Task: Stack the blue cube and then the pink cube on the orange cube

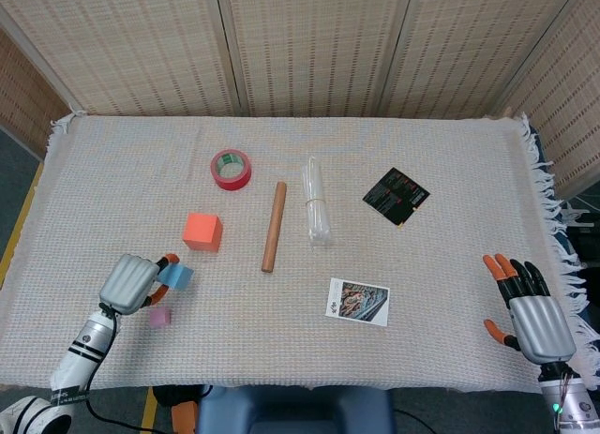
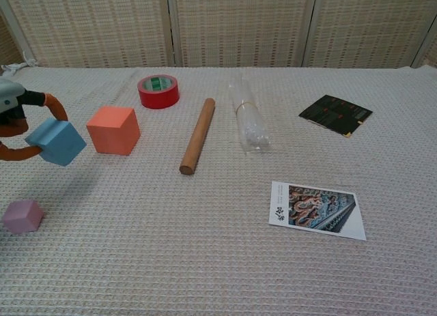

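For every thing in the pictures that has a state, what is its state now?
blue cube: held by the left hand, lifted off the cloth, tilted
pink cube: lying on the cloth, free
orange cube: on the cloth, nothing on top
right hand: fingers apart, holding nothing
red tape roll: lying flat
wooden rod: lying down

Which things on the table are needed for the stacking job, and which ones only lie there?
Needed: blue cube, held by the left hand; orange cube; pink cube.

Only lying there: red tape roll, wooden rod, clear plastic tube, black card, picture card.
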